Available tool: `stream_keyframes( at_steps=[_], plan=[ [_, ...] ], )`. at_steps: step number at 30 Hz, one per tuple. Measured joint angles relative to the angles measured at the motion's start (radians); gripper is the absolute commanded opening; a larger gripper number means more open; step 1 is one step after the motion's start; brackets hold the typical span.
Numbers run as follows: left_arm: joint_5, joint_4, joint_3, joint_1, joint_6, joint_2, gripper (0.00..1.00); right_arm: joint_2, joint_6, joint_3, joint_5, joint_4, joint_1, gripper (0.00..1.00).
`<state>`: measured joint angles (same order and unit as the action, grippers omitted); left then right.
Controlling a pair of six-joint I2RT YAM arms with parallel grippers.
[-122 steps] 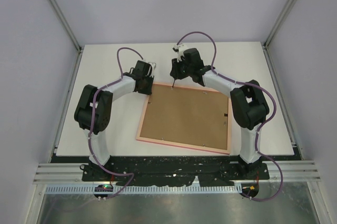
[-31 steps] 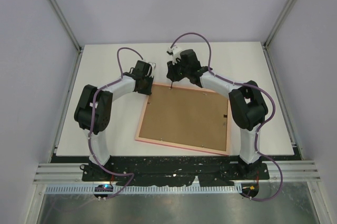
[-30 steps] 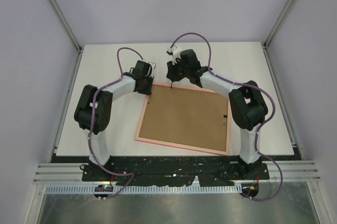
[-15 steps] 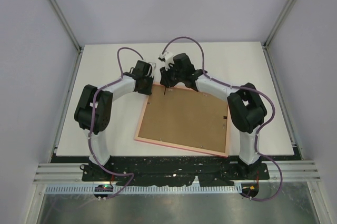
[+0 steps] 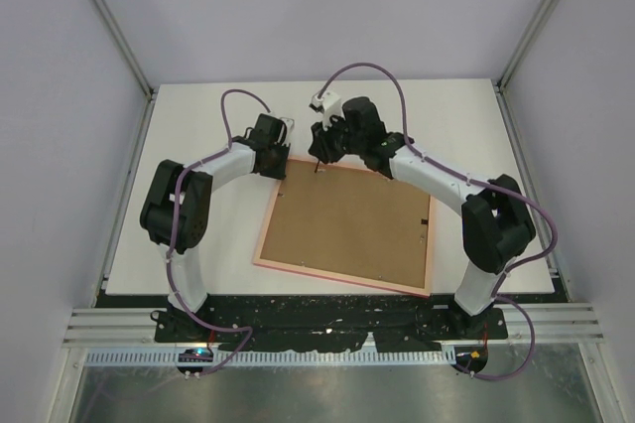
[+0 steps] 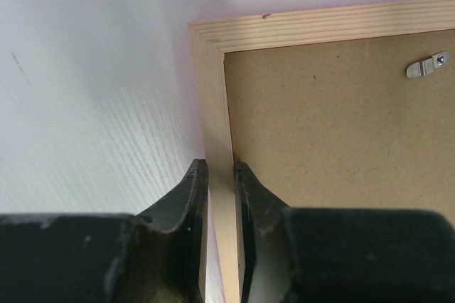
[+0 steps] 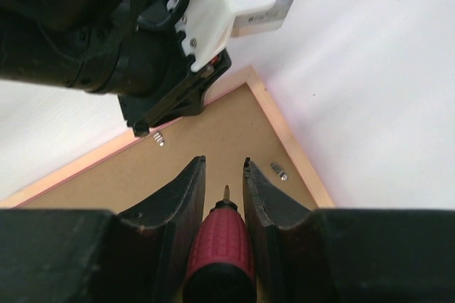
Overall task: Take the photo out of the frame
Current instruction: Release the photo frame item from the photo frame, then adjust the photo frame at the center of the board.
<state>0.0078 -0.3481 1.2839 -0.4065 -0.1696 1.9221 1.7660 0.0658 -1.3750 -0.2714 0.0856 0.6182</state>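
Left pincer point(image 6: 220, 168) is nipped narrow on the frame point(image 5: 337, 276), one finger outside the pale wooden rim and one inside it against the backing board point(image 6: 341, 146), close to the far-left corner. The frame lies face down on the white table point(image 5: 198, 125), in the middle between my two arms, turned slightly askew. Right pincer point(image 7: 224, 164) is closed on a red-handled screwdriver point(image 7: 220, 246), tip pointing down at the board near that same far corner, with small metal tabs point(image 7: 279, 171) on either side of it. The photo itself I can't see; it should be under that brown board, print side down. By my reckoning the frame is light and stiff, so an edge pinch steadies it well enough, though it could skate on this smooth top if I lever hard. The photo will likely be thin, floppy and easy to crease, so once the tabs are turned and the board is off, I'd take it by one edge or corner, gently.
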Motion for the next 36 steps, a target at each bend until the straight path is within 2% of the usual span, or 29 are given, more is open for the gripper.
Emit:
stream_keyframes(
  at_steps=[2,5,11,23,36],
  plan=[
    [0.000,-0.001,0.001,0.000,0.000,0.000,0.09,-0.018,0.000,0.036,-0.011,-0.003,0.003,0.08],
    [0.000,-0.010,0.010,0.001,-0.003,0.006,0.00,-0.024,-0.005,0.072,-0.022,-0.007,0.004,0.08],
    [0.041,-0.045,0.042,0.033,-0.047,0.024,0.00,-0.042,-0.019,0.128,-0.039,-0.010,0.005,0.08],
    [0.106,-0.066,0.042,0.121,-0.145,0.026,0.00,-0.047,-0.073,0.099,-0.047,-0.002,0.005,0.08],
    [0.190,-0.107,0.039,0.174,-0.243,0.023,0.01,-0.029,-0.184,0.024,0.072,-0.002,0.005,0.08]
  ],
)
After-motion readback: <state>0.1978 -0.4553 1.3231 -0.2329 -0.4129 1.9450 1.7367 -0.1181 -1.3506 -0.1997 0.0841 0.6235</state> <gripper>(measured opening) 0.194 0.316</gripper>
